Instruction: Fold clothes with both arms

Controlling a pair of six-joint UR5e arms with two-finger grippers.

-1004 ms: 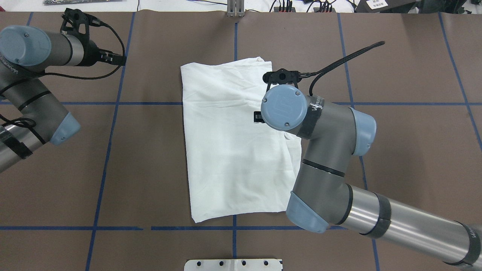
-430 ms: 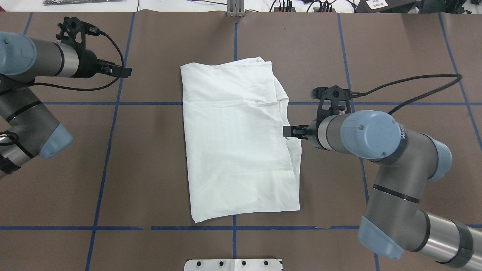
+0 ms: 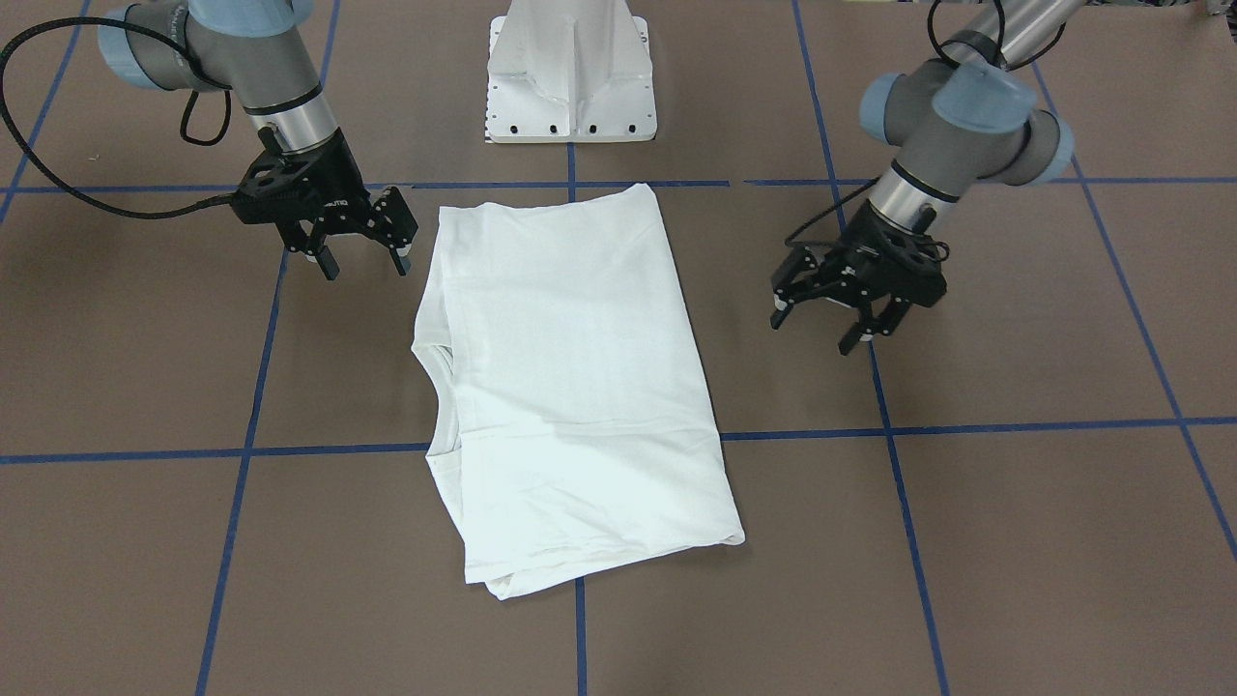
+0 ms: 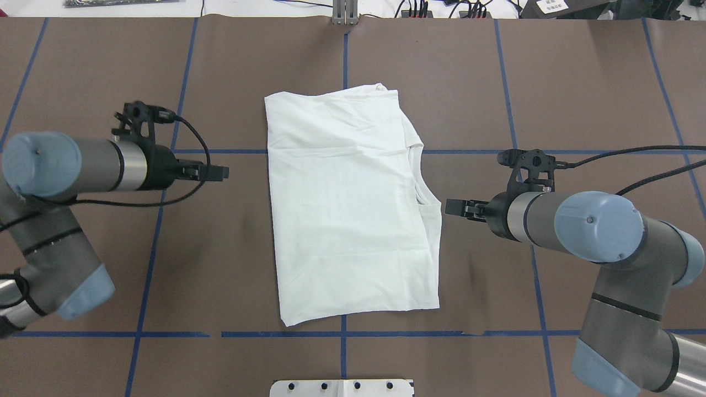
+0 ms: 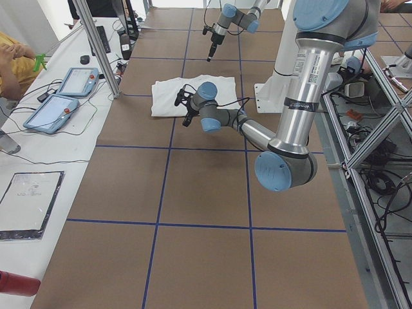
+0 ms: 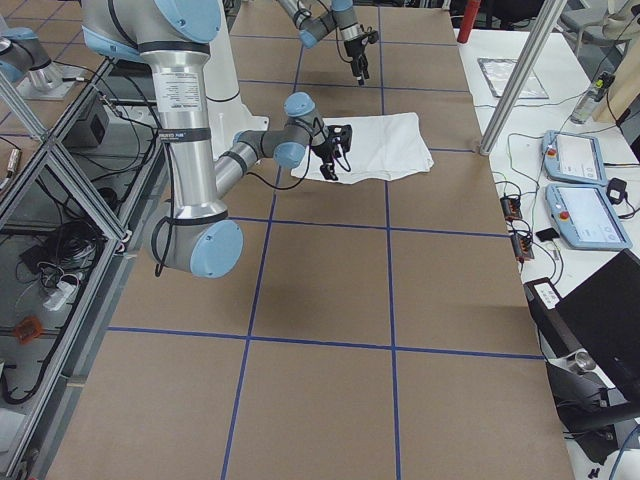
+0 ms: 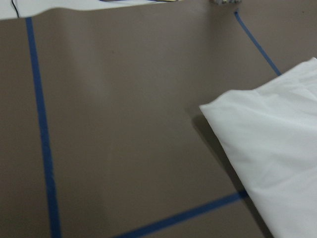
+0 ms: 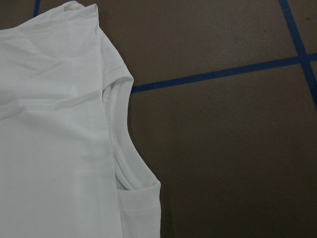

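1. Table (image 4: 606, 82): brown surface marked with blue tape lines (image 4: 83, 334). No change from the earlier frames.

2. Right arm (image 4: 598, 226): one second ago it reached over the shirt and hid part of its right side. It has since drawn back towards the robot's right and now stands clear of the cloth.

3. Left arm (image 4: 38, 165): it has swung from the far left area of the table towards the shirt's left edge and stops short of it.

4. Shirt (image 4: 347, 204): white, folded into a rough rectangle, lying flat at the table centre between the two grippers. Its outline matches the frame 0.4 s ago. The long axis runs from the robot's side to the far side, with the near end skewed slightly to the robot's right. Two tape lines pass under it; the near edge lies just short of another.

5. Right gripper (image 3: 365, 269): jaws spread wide, empty, just beside the shirt's right edge, not touching.

6. Left gripper (image 3: 817, 331): jaws spread wide, empty, near the left edge, apart from it.

7. Collar (image 8: 117, 148): ribbed opening on the right long edge, facing the right gripper.
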